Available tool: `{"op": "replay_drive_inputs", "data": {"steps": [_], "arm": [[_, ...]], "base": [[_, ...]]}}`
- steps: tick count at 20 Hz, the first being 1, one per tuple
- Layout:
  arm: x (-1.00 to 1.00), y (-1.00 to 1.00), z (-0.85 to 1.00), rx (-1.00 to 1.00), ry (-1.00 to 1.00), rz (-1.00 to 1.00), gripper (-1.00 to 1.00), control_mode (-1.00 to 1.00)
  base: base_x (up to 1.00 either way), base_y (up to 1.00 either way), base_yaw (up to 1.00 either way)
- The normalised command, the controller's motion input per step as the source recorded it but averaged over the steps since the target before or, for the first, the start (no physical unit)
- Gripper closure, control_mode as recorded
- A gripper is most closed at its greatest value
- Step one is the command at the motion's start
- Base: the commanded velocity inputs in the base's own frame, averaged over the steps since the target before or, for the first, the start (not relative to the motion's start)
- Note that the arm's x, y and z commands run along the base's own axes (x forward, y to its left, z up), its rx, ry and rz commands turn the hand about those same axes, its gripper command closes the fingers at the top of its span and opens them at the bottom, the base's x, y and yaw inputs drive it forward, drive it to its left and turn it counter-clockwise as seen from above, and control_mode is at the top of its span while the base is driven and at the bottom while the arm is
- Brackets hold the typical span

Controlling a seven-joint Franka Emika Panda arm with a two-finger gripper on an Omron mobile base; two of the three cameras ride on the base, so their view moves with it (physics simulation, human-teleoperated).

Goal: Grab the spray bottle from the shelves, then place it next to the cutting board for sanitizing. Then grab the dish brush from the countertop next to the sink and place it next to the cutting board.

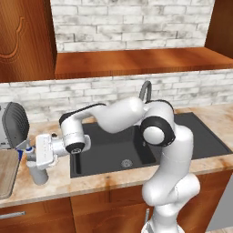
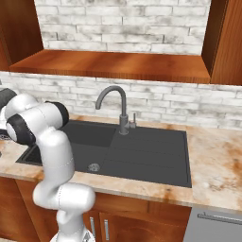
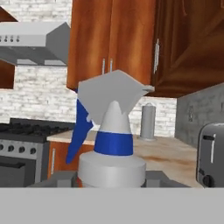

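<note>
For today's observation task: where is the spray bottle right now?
In the left base view, the spray bottle stands on the countertop between the cutting board and sink, with the gripper at its top.

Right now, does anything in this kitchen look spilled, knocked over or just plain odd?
Nothing stands out. The spray bottle stands upright on the countertop beside the cutting board, with the gripper around its top. The sink looks dry and undamaged, and no spill shows anywhere.
</note>
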Motion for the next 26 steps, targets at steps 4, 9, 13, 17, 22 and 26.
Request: {"op": "replay_drive_inputs", "data": {"steps": [4,9,13,17,22,26], "arm": [[0.0,-0.12,-0.32,0.05,-0.08,0.01,-1.0,-1.0],[-0.08,-0.5,-0.15,0.06,-0.07,0.0,-1.0,-1.0],[-0.01,-0.35,-0.09,0.08,-0.03,0.0,-1.0,-1.0],[-0.08,-0.33,0.01,0.05,-0.02,0.0,-1.0,-1.0],[-0.35,-0.44,0.63,0.02,0.0,-0.02,-1.0,-1.0],[-0.44,-0.4,1.0,0.0,0.0,-0.03,-1.0,-1.0]], "base": [[0.0,0.0,0.0],[0.0,0.0,0.0],[0.0,0.0,0.0],[0.0,0.0,0.0],[0.0,0.0,0.0],[0.0,0.0,0.0]]}}
